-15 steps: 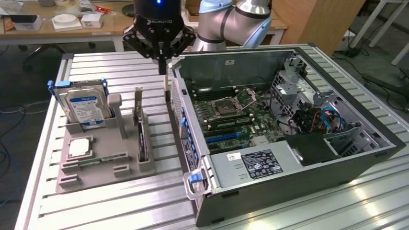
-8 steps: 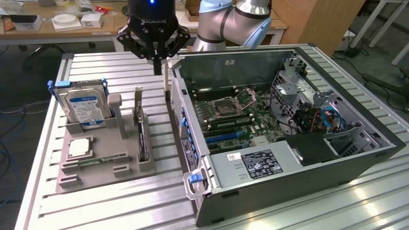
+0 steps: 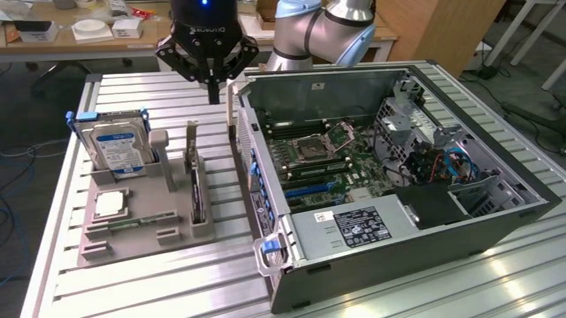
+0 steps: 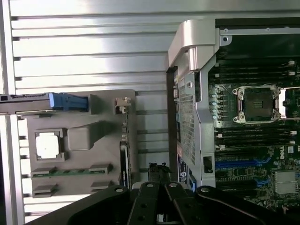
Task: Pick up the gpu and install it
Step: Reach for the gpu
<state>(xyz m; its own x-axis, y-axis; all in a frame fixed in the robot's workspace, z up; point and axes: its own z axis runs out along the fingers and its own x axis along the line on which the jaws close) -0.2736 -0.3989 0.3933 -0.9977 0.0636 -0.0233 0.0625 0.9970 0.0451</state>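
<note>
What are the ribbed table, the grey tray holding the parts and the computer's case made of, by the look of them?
Table: likely bare aluminium; silvery, ribbed slats with a soft sheen.
Tray: probably plastic, perhaps printed; dull matte grey, moulded slots.
Case: sheet metal, apparently steel; thin grey folded walls, perforated panels.

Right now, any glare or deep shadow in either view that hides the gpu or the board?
Exterior view: glare on the table slats toward that view's right, well away from the gpu standing in its grey holder; the motherboard is evenly lit. Wrist view: pale wash over the table slats, part of the case interior in shadow, and the gpu reads as a dark strip.
</note>
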